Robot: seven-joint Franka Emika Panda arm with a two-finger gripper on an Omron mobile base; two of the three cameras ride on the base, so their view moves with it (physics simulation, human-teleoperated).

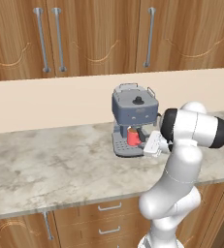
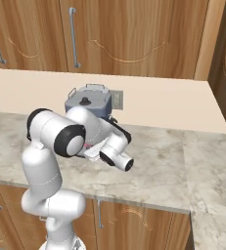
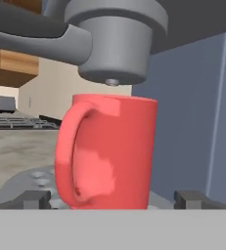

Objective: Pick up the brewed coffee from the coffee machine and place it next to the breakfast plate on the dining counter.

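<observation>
The red mug [image 3: 107,151] is seen upright on the drip tray of the coffee machine [image 1: 134,116], directly under the spout [image 3: 115,41]. The gripper [image 3: 114,197] is positioned level with the mug; its fingers [image 3: 35,199] are spread wide, one at either side, nothing being gripped.

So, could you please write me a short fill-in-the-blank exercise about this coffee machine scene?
1. The mug under the spout is coloured ____.
2. In the hand view, the mug's handle points toward the ____ of the picture.
3. The coffee machine stands on a marbled ____.
4. The hand has its two fingertips either side of the ____.

Answers: red; left; counter; mug
</observation>
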